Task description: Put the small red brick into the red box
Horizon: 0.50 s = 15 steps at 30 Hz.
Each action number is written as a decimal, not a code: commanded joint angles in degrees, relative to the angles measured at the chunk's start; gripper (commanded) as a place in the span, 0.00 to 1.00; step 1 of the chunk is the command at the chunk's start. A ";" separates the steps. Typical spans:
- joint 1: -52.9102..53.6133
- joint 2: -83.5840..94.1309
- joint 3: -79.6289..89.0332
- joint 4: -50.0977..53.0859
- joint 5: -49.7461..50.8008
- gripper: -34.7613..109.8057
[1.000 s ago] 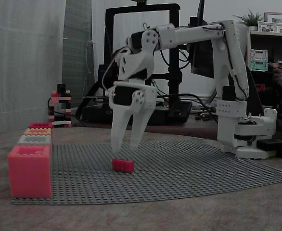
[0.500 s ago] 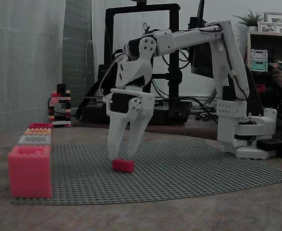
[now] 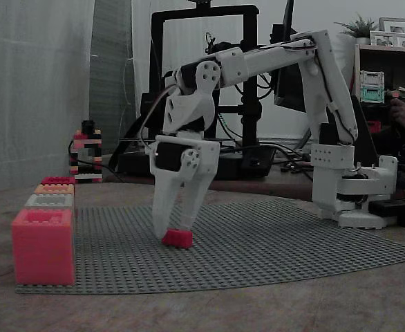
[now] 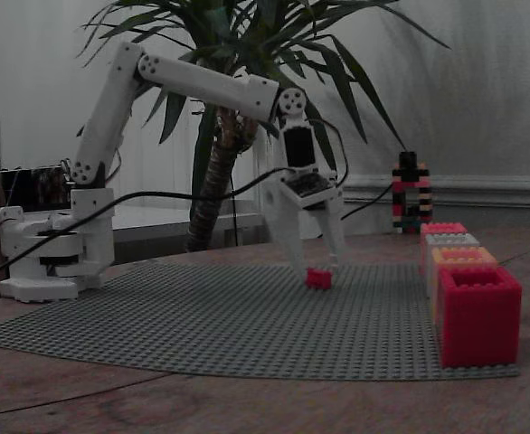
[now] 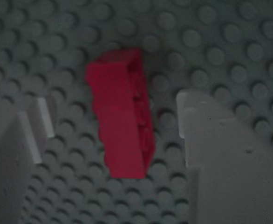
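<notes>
The pincer (image 3: 175, 232) is standing apart, its tips reaching down to the grey studded baseplate (image 3: 271, 242) with 1 finger on each side of the small red brick (image 3: 177, 238). In the wrist view the brick (image 5: 120, 116) is lying lengthwise between the 2 fingers (image 5: 211, 140), slightly skewed, with bare studs showing on both sides, so nothing is gripping it yet. The brick is sitting near the middle of the baseplate, well apart from the red box (image 3: 42, 245), which is standing at the plate's corner at the front of a row of other boxes.

The step in hand is looking like the grasp. The fingers are lining up to squeeze across the brick's narrow width, which is the better hold. The right-hand finger in the wrist view seems slightly nearer, so closing slowly should be helping the brick centre itself rather than skidding or twisting. The tips are sitting towards 1 end of the brick, so shifting forward a little before closing may be guarding against it pivoting on the lift. If studs are holding it down, lifting straight up would be wise
</notes>
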 commanded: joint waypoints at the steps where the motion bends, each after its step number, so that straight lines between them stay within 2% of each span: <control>1: -1.85 1.85 -3.25 -0.09 -0.18 0.39; 6: -1.93 1.93 -3.34 -1.05 0.44 0.28; 15: -2.37 2.11 -4.75 -1.23 1.32 0.24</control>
